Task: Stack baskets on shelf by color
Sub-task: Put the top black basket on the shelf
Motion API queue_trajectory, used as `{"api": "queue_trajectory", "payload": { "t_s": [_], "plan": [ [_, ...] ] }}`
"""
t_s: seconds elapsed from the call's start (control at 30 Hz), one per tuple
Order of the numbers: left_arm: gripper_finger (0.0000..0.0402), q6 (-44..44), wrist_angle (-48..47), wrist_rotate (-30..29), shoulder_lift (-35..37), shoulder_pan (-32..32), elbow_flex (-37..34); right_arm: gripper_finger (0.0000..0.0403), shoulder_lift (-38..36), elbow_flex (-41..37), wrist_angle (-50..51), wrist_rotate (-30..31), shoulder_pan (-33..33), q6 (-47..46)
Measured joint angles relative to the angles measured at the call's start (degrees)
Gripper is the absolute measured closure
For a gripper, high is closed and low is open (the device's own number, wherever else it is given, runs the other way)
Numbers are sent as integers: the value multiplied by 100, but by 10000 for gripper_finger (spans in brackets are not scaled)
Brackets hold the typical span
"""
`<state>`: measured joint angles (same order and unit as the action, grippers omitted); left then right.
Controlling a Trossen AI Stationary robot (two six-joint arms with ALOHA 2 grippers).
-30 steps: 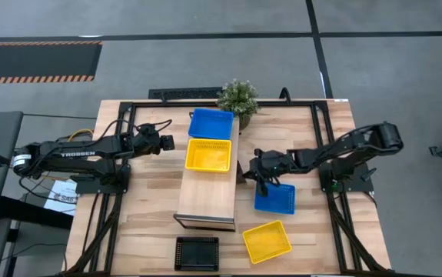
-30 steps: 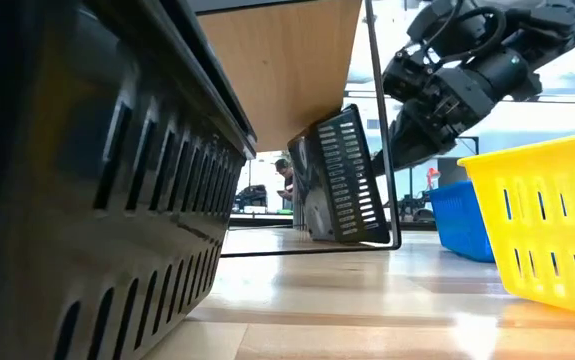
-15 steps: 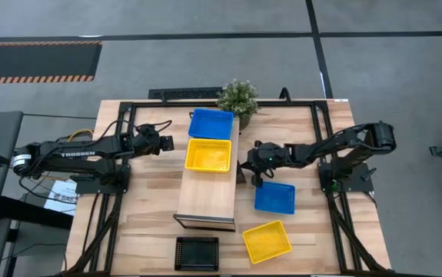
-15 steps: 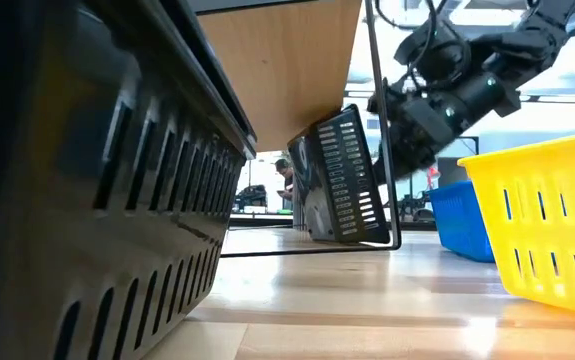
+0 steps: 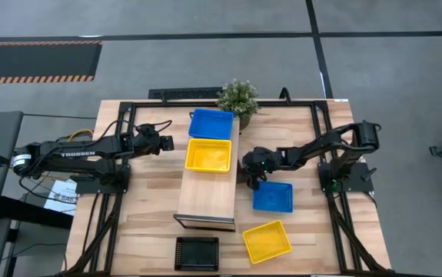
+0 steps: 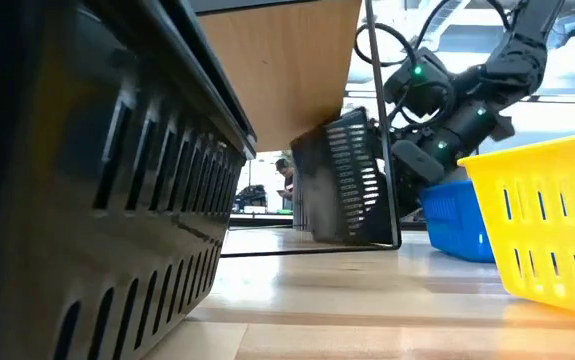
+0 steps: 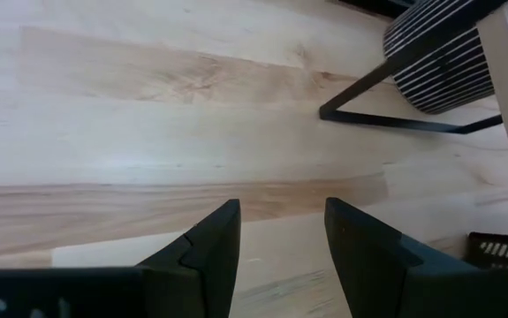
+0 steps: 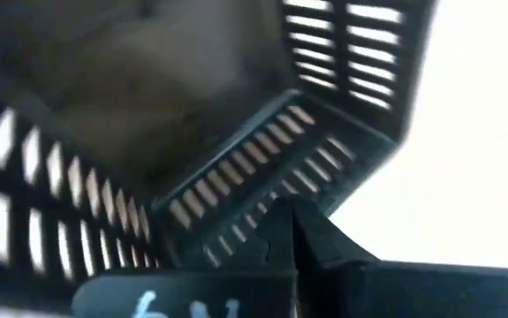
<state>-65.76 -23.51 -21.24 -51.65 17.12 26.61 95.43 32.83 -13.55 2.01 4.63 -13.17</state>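
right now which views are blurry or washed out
Right wrist view: the black basket is smeared with blur, and the area beside it is blown out white. Low view: the near black basket is a soft dark mass. High view: sharp, evenly lit.

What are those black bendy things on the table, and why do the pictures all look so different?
They are two robot arms with pinching grippers. One picture looks down from above, one sits low on the table, and two come from cameras on the arms' wrists.

The job is sorting baskets by colour onto the shelf. A blue basket and a yellow basket sit on it already. On the table lie another blue one, another yellow one and a black one.

The right gripper is reaching a tipped-up black basket beside the shelf; its fingers look closed. The left gripper waits open above bare wood.
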Motion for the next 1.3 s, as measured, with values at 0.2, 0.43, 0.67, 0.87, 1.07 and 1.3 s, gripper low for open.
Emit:
{"api": "queue_trajectory", "payload": {
  "t_s": [0.2, 0.43, 0.67, 0.87, 1.07, 1.3],
  "plan": [
    [248, 0, 7, -121, 1, 2, 0, 402, -767, -27, 1417, 638, 36, -55],
    [248, 2, 11, -114, -1, 1, 0, 402, -1806, -40, 2954, 1512, 51, -153],
    [248, 0, 31, -119, -1, 1, 0, 399, -2703, -40, 3206, 1607, 65, -235],
    [248, 0, 57, -108, -1, 0, 0, 400, -3209, -30, 3323, 2019, 395, -494],
    [248, 67, 55, -105, -1, 1, 0, 401, -3123, -32, 4312, 2776, 1324, -1618],
    [248, 83, 55, -177, -1, 1, 0, 401, -3117, -32, 4755, 3177, 2455, -2589]
  ]
}}
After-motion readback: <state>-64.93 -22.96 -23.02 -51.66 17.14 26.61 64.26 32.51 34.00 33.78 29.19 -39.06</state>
